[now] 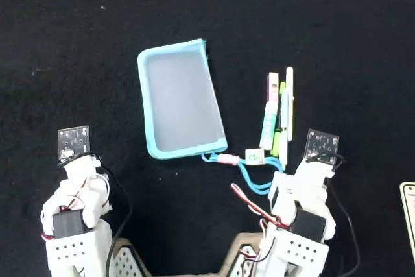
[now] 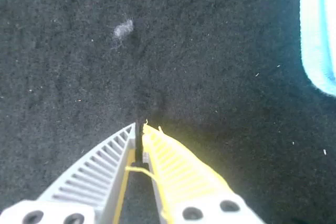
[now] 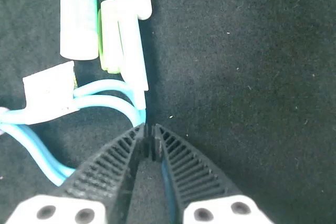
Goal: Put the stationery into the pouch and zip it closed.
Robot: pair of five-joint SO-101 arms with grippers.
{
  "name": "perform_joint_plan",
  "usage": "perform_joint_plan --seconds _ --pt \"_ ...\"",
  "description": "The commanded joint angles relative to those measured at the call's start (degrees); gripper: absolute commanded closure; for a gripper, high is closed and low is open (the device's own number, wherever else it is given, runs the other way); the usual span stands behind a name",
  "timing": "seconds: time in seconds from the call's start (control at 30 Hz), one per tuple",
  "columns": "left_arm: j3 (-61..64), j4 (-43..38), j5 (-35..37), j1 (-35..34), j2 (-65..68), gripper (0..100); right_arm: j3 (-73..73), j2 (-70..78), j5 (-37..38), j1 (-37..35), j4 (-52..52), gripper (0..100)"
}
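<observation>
Black cloth covers the table (image 1: 363,43), and both arms sit at its near edge with nothing in their grip. The right gripper (image 3: 150,128) has its fingers pressed together, tips hovering over the pouch's blue strap (image 3: 100,90), with a white tag (image 3: 50,95) just to its left. Straight ahead of it, just beyond the tips, lie the pens (image 3: 105,19), bundled side by side and touching. The left gripper (image 2: 140,127) is likewise pressed together over bare cloth, with the pouch (image 2: 317,30) ahead and off to its right.

None of the stationery is in the pouch, so the task looks to be at its 1st step: picking up a pen. That calls for the right jaws to spread and reach forward over 1 pen without dragging its neighbours or snagging the strap. Whether the zip is open I cannot tell.

Bare cloth beyond the pens and to the right gripper's right leaves free room; a card (image 1: 408,202) sits at the right edge.
</observation>
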Motion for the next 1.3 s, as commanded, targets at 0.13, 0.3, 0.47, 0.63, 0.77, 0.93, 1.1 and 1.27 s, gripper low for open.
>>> perform_joint_plan --seconds 0.13,0.3,0.47,0.63,0.77,0.93,1.1,1.27 --pt "1.2 0.2 -0.2 0.5 -0.5 97 -0.1 -4.6 0.3 1.1 0.5 98.6" --pt "1.2 0.2 -0.2 0.5 -0.5 97 -0.1 -4.6 0.3 1.1 0.5 98.6" --pt "1.2 0.2 -0.2 0.5 -0.5 97 -0.1 -4.6 0.3 1.1 0.5 98.6" --pt "1.2 0.2 -0.2 0.5 -0.5 97 -0.1 -4.6 0.3 1.1 0.5 98.6" --pt "1.2 0.2 -0.2 0.5 -0.5 97 -0.1 -4.6 0.3 1.1 0.5 98.6" --pt "1.2 0.2 -0.2 0.5 -0.5 97 -0.1 -4.6 0.3 1.1 0.5 98.6" --pt "1.2 0.2 -0.2 0.5 -0.5 97 -0.1 -4.6 0.3 1.1 0.5 98.6" --pt "1.2 0.2 -0.2 0.8 -0.5 97 -0.1 -4.6 0.3 0.1 0.5 98.4"
